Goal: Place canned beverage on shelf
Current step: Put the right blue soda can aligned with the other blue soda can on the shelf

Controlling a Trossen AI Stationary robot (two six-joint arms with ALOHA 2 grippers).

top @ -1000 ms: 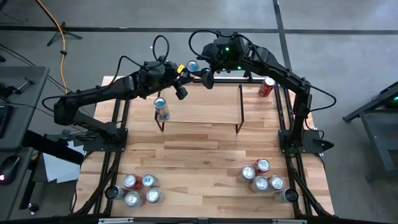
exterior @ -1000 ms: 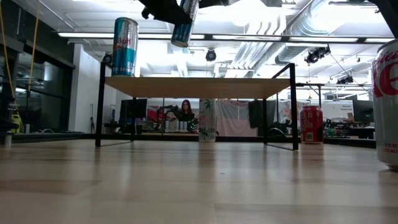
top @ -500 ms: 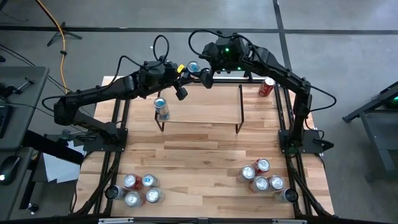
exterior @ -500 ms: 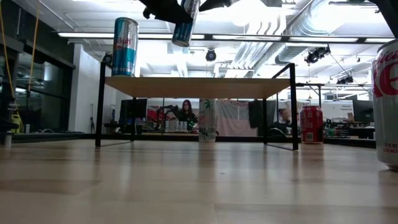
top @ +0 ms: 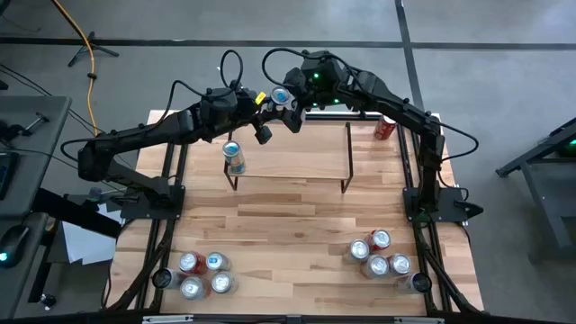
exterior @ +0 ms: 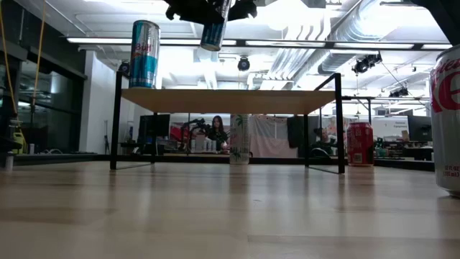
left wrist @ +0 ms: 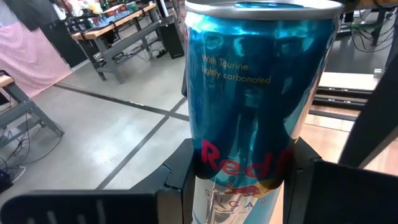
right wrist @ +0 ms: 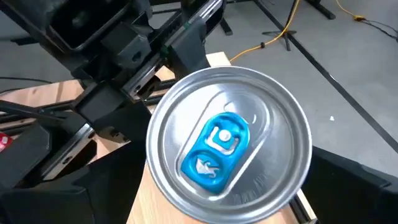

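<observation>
Gripping a blue can (top: pixel 281 95) above the shelf's (top: pixel 297 153) rear edge, the left gripper (top: pixel 273 101) is clamped tight. The right gripper (top: pixel 295 108) is flanking the same can; it is wide open.

The shelf (top: pixel 288 153) top lies bare from centre toward 3 o'clock; only a blue can (top: pixel 234 158) stands near its 9 o'clock end, blocking that corner.

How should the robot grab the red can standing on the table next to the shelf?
Probably around the middle of the red can, on its round side. It stands upright on the table, apart from the shelf, so the jaws could drop from above, one on each side. The smooth straight wall looks easier to squeeze than the narrow top rim.
</observation>
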